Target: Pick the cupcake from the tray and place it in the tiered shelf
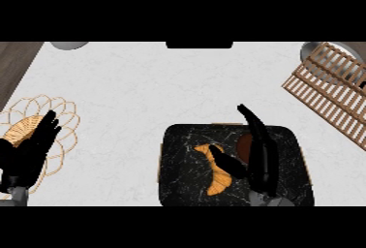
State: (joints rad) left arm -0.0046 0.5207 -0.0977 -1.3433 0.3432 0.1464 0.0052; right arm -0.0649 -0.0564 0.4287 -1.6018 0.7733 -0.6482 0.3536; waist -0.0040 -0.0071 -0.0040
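Under the right hand (259, 155), the cupcake (245, 144) peeks out.

Both of my hands are matte black with long, slender fingers. My right hand (259, 155) shows over the dark marble tray (186, 193), a grey cuff at its wrist. My left hand (27, 150), far left of that tray, ends in the same grey.
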